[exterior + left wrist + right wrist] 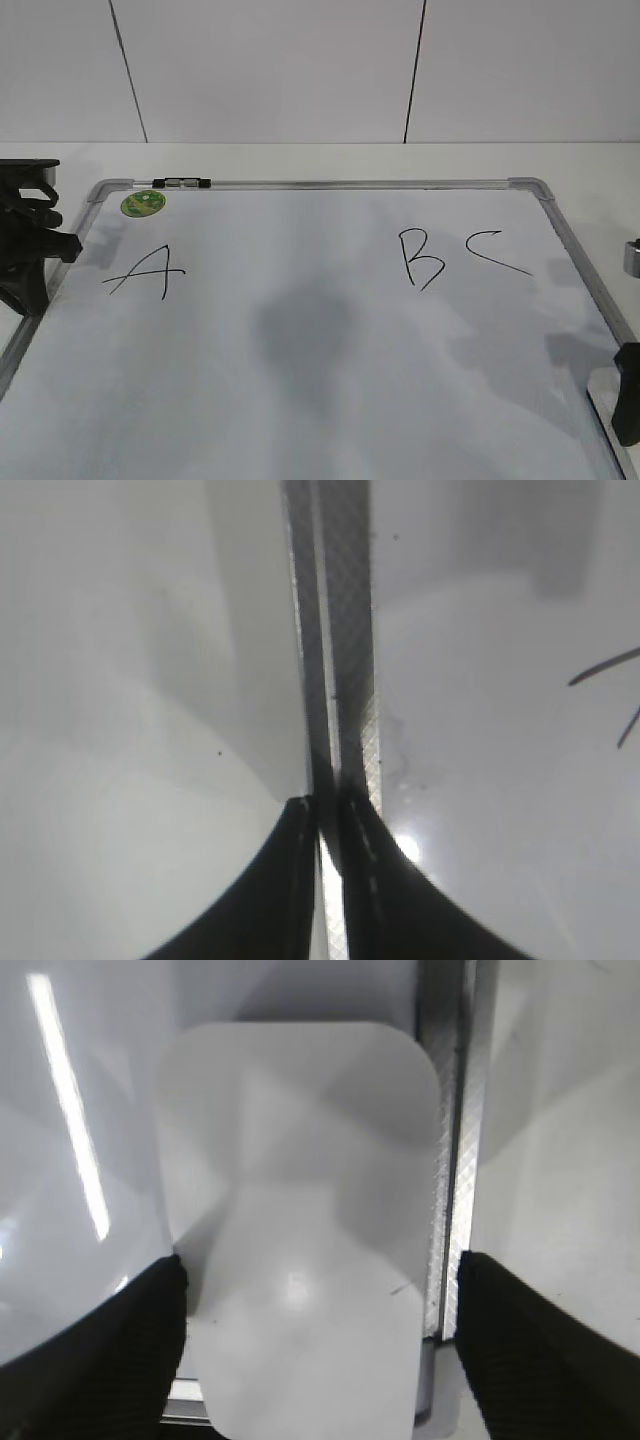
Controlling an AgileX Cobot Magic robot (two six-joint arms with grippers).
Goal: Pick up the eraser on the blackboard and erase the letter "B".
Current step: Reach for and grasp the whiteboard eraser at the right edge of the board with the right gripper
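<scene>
The blackboard (300, 400) lies flat, a white board in a silver frame. The letter "B" (420, 258) is drawn in black right of its middle. The eraser (300, 1230), a white rounded block, lies at the board's near right corner next to the frame (455, 1160). My right gripper (320, 1335) is open with a jaw on each side of the eraser; there is a gap on the right side. In the exterior view it (628, 395) is at the lower right edge. My left gripper (325, 805) is shut and empty over the left frame (345, 630), and it also shows in the exterior view (45, 245).
A slanted "A" (147, 270) is at the left and an angular "C" (497, 255) is right of the "B". A green sticker (143, 204) and a small black-and-silver clip (182, 183) are at the far left corner. A white wall stands behind the table.
</scene>
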